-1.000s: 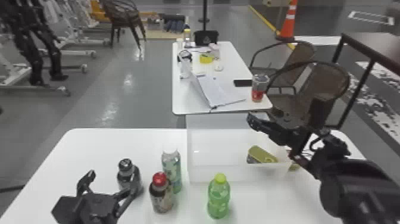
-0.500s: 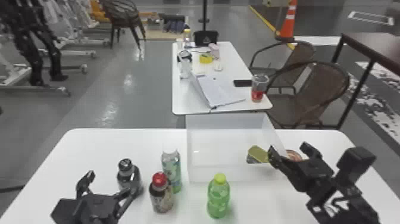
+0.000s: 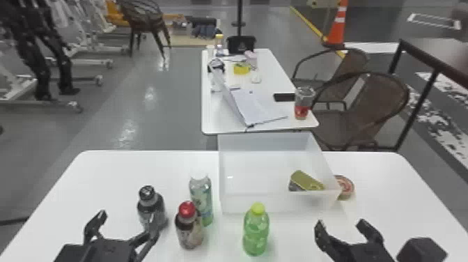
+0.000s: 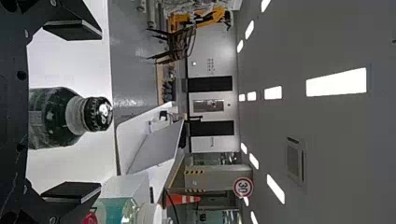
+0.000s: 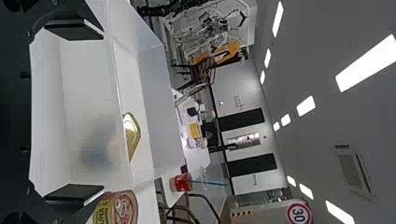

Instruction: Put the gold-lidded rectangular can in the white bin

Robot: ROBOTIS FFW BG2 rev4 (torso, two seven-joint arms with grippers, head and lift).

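Observation:
The gold-lidded rectangular can [image 3: 305, 181] lies tilted inside the white bin [image 3: 257, 204], by its right wall. My right gripper [image 3: 343, 228] is at the near right of the table, open and apart from the bin. In the right wrist view, the right gripper [image 5: 77, 112] has nothing between its fingers, and the can's gold lid [image 5: 132, 133] shows beyond the bin's wall [image 5: 93, 116]. At the near left my left gripper [image 3: 118, 226] is parked open. From its own wrist camera, the left gripper [image 4: 72, 112] stands open around the view of a dark bottle [image 4: 56, 116].
A round tuna can [image 3: 344, 187] stands just outside the bin's right wall. Left of the bin are a dark bottle [image 3: 151, 209], a red-capped bottle [image 3: 188, 226] and a clear-green bottle [image 3: 201, 198]. A green bottle [image 3: 256, 230] stands before the bin.
The right arm has drawn back from over the bin's right side toward the near edge, uncovering the round can. The gold-lidded can stays in the bin, and the left arm has kept still.

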